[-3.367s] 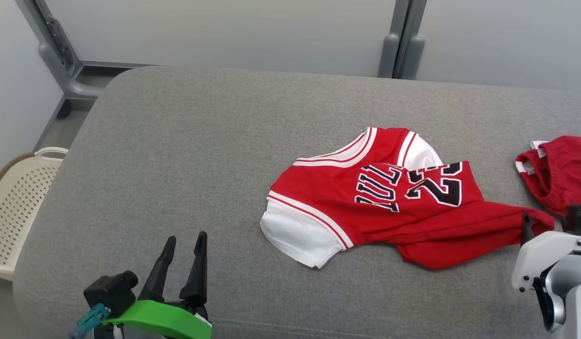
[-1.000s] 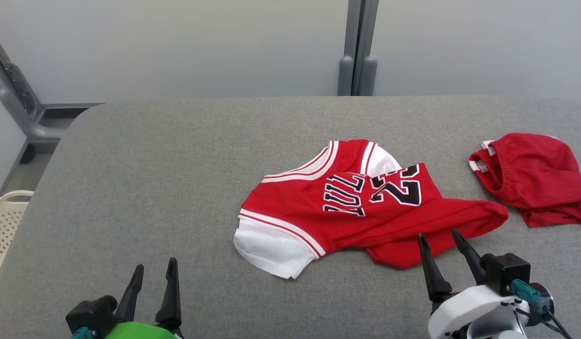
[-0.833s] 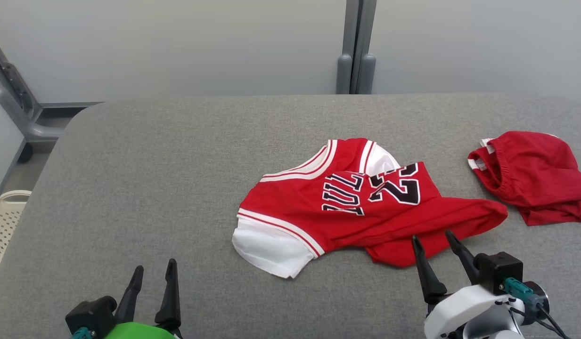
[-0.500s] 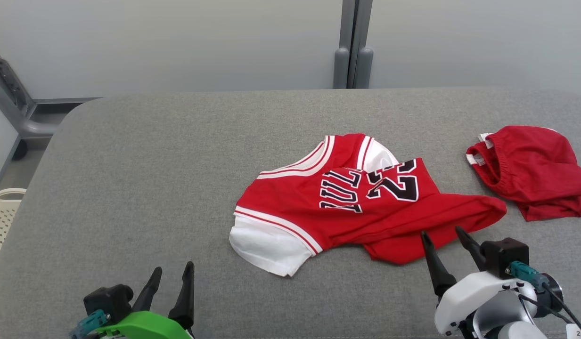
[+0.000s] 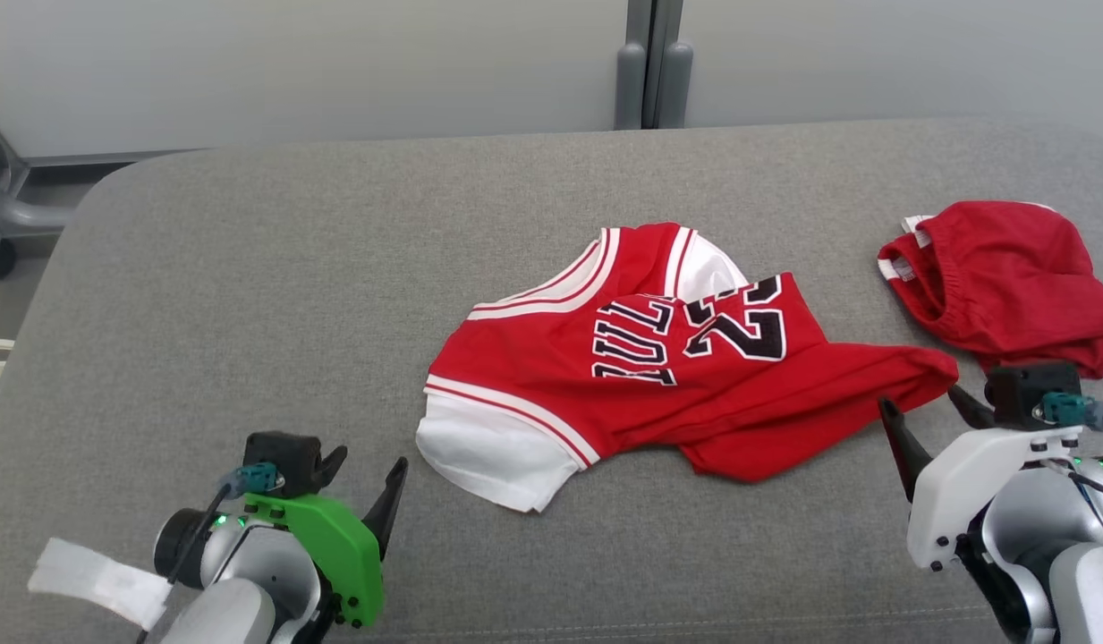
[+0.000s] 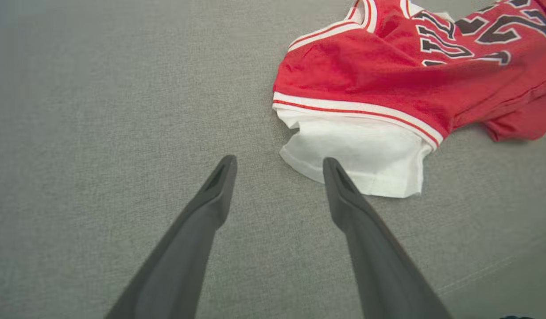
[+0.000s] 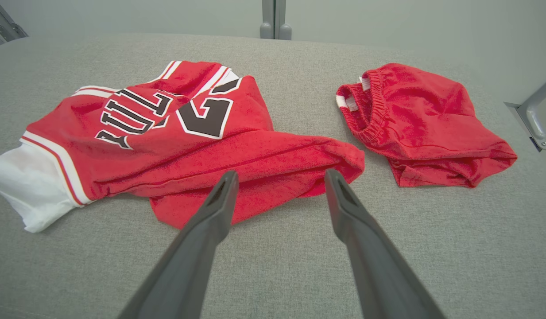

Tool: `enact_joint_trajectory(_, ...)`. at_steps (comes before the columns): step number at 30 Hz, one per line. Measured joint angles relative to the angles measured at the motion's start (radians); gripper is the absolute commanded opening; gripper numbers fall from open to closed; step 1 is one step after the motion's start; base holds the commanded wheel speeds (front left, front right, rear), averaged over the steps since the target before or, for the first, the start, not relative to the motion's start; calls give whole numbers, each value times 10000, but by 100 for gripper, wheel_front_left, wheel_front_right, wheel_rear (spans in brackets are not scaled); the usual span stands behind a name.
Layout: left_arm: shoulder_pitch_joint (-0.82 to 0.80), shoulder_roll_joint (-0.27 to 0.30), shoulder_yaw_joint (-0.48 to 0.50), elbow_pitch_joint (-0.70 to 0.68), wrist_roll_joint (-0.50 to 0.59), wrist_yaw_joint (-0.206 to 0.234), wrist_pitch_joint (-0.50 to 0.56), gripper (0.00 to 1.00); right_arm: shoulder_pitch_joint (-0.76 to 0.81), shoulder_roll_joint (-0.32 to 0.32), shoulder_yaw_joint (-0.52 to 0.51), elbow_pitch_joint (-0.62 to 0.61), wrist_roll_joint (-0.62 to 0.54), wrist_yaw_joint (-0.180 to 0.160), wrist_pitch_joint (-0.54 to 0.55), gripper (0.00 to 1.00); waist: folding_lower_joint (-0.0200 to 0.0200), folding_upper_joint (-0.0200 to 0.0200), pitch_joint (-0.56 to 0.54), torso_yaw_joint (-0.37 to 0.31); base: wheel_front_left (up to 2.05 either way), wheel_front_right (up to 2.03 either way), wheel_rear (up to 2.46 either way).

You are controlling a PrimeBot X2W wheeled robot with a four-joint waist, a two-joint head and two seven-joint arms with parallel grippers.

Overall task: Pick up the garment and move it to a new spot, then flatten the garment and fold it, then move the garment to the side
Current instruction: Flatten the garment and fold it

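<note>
Find the jersey (image 5: 551, 376) crumpled at the grey surface's (image 5: 292, 268) middle. Expect light, limp cloth, apt to sag and bunch. Pinch the white sleeve (image 6: 361, 155) and the red folded end (image 7: 339, 164). Note left fingers (image 6: 215, 190) and right fingers (image 7: 219, 195) spread wide, empty, near those edges.

Loads of bare grey tabletop (image 5: 274, 268) to the left of the jersey (image 5: 658, 376) and along the near edge, so the left tool (image 6: 279, 161), fingers spread, has an open run at the white sleeve (image 6: 361, 155). Right side's tighter. The red shorts (image 5: 1007, 277) sit near the jersey's tip with just a narrow strip of bare fabric between, a bit ahead of the spread right tool (image 7: 280, 173).
</note>
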Motion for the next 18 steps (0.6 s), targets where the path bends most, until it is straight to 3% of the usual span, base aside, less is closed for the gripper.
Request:
enact_joint_trajectory(4,-759,121,-360,790,180,-719,182,100,-337,-391,10,-209,130,0,497,100,0,0,318,-150,0,0,0)
enact_joint_trajectory(8,-1447,148,-600,1528,249,-1147,226,100,-727,-650,-8,-261,305,0,709,100,0,0,661,-332,0,0,0)
enact_joint_trajectory(18,-2395,-259,-1200,2926,33,-1467,-13,100,-1079,-704,-182,-105,372,0,658,100,0,0,1387,-737,0,0,0)
